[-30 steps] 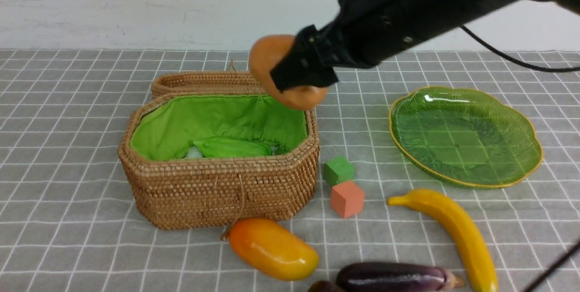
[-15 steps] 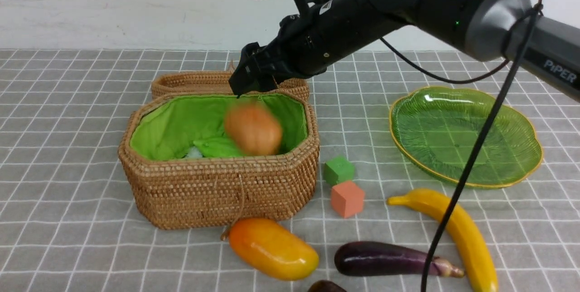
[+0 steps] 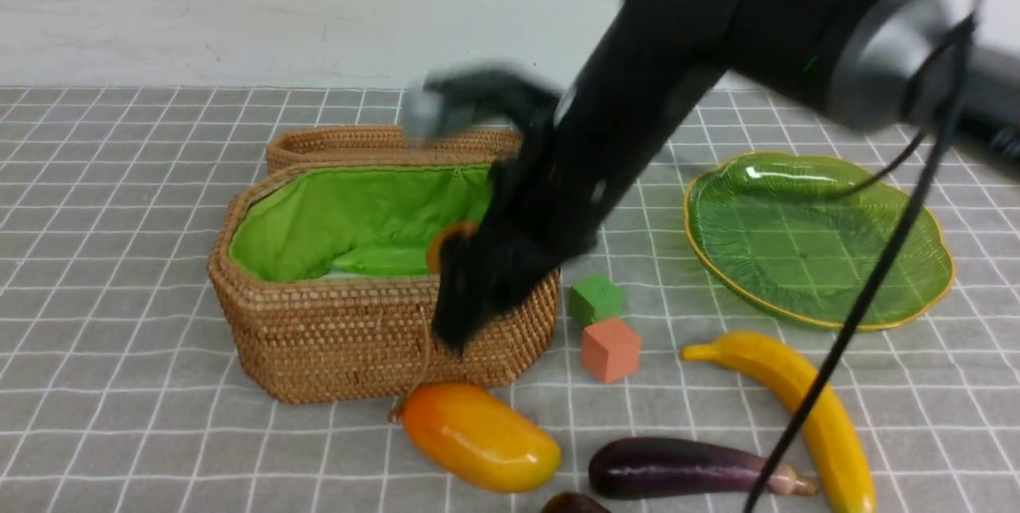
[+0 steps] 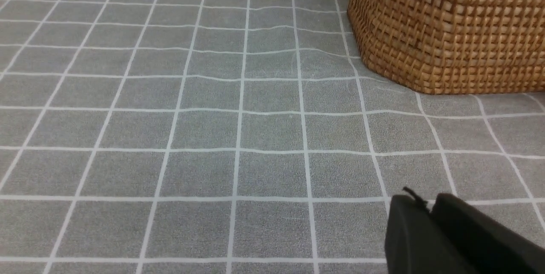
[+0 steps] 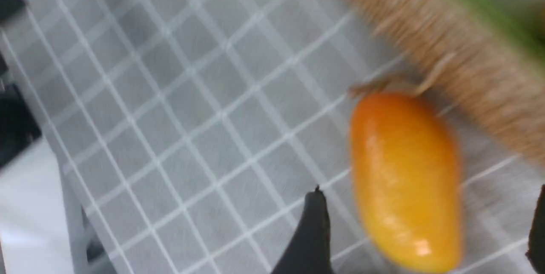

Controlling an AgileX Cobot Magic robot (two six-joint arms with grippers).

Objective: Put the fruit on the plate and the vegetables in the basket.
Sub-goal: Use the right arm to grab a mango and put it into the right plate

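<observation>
One right arm point(image 3: 629, 123) slants down across the basket point(image 3: 335, 338) front, end effector point(image 3: 466, 314) wide above the mango point(image 3: 478, 437).

right arm point(image 3: 629, 115) slants downward, blurred, right hand point(image 5: 428, 223) spread wide; left hand point(image 4: 432, 231) pinched closed

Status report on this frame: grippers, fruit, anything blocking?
Right gripper open above mango. Left gripper shut, empty. Potato in basket, plate bare. Basket close behind mango.

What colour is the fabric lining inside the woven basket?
Bright green. The lining of the basket shows best in the front view.
</observation>
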